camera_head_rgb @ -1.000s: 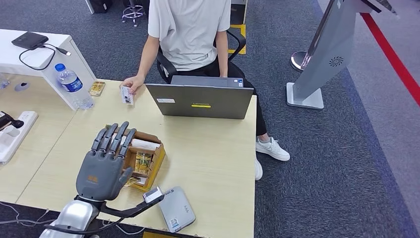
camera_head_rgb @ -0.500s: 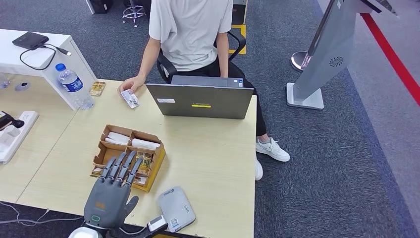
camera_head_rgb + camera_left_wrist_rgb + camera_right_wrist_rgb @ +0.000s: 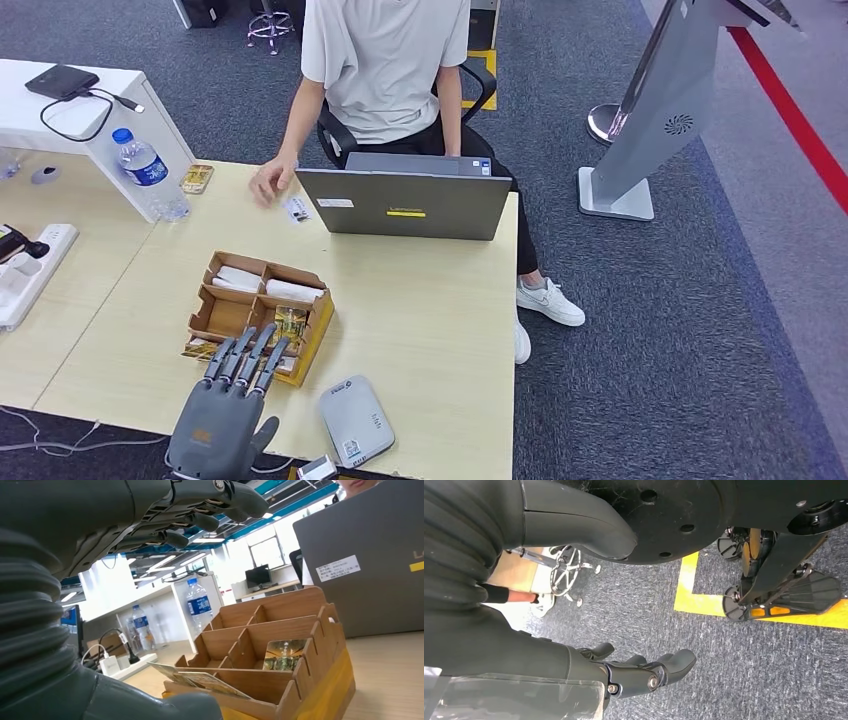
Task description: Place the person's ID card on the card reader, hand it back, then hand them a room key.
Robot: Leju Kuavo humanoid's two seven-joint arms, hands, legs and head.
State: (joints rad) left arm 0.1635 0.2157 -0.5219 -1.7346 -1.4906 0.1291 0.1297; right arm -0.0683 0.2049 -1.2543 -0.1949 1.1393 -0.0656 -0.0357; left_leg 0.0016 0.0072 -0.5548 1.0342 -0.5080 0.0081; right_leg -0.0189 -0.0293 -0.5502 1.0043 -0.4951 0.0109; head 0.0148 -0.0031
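The person's ID card (image 3: 297, 209) lies flat on the table beside the laptop's left corner, just clear of the person's hand (image 3: 268, 182). A grey card reader (image 3: 357, 420) sits at the table's front edge. Left of it stands a wooden divided box (image 3: 232, 314) (image 3: 280, 630) holding printed key cards (image 3: 288, 325) (image 3: 284, 654). My left hand (image 3: 225, 415) (image 3: 190, 515) hovers at the front edge, just before the box, fingers stretched out and empty. My right hand (image 3: 644, 672) hangs over the carpet, holding nothing.
A grey laptop (image 3: 405, 203) stands open at the table's far edge, with the seated person behind it. A water bottle (image 3: 148, 172) and a few printed cards are at the far left. A white power strip (image 3: 25, 270) lies on the left table.
My left hand has drawn back from over the box to the table's front edge. The person has laid the card down by the laptop and let go of it.
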